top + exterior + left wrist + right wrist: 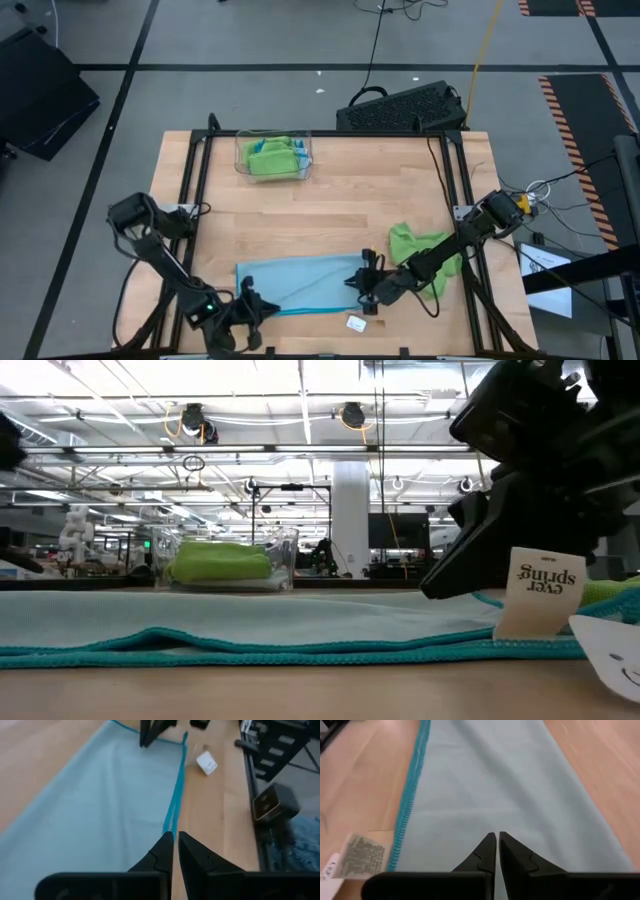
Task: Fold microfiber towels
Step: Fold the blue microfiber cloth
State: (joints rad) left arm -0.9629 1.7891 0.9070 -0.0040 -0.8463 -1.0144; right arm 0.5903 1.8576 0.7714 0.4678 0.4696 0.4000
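Note:
A light blue microfiber towel lies folded over on the table near its front edge, its two teal hems together. A white tag stands up at its right near corner. My left gripper is shut over the towel's left end, with nothing between its fingers. My right gripper is shut over the towel's right end, also with nothing between them. A lime green towel lies crumpled at the right, under my right arm.
A clear plastic tray with green and blue folded cloths stands at the far left of the table. A loose white card lies by the front edge. Bare wood lies between the tray and the blue towel. Black frame rails run along the table's sides.

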